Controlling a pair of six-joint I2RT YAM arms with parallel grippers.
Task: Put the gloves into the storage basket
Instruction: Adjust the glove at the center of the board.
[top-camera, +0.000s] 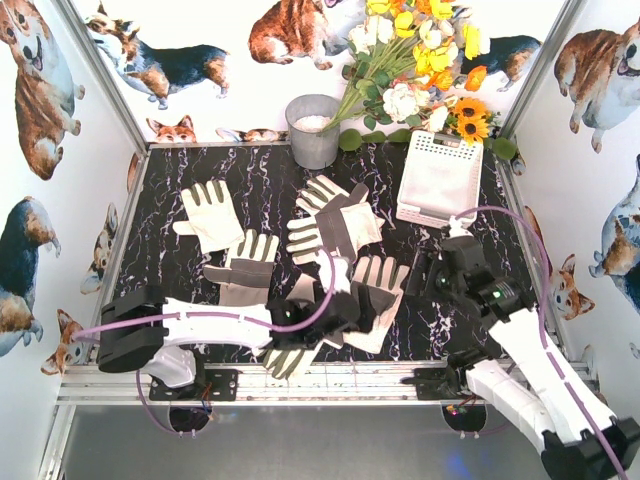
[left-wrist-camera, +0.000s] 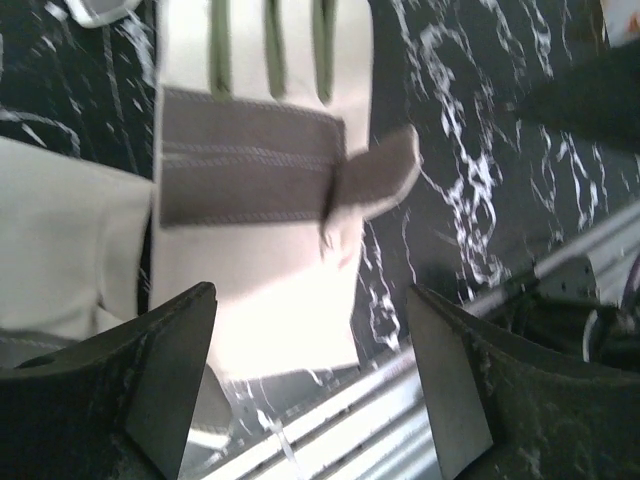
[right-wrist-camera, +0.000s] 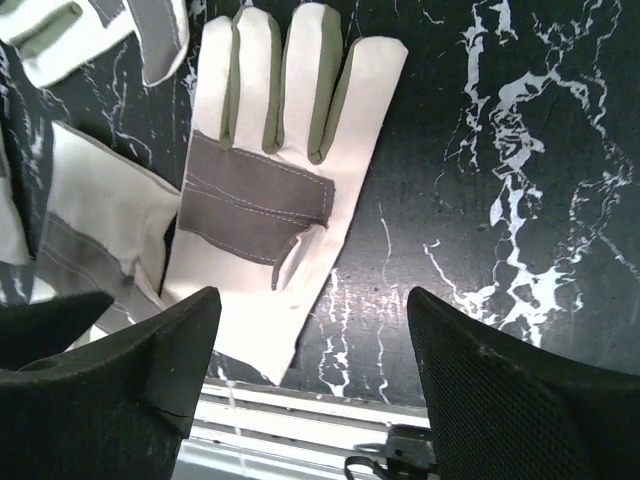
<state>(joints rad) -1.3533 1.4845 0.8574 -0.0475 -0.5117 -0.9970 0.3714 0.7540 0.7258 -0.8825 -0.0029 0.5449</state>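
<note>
Both pairs of jaws gape empty above gloves (right-wrist-camera: 270, 200), the left arm (top-camera: 215, 325) partly hiding one.

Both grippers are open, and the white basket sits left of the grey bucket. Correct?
No: the top external view shows the storage basket right of the grey bucket. The left gripper and right gripper are open, as the wrist views show.

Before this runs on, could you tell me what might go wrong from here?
The left gripper and right gripper hang open close together over the near gloves, so they might collide. Those gloves overlap, so one grasp may drag a neighbour. The glove by the table edge could slip off.
</note>
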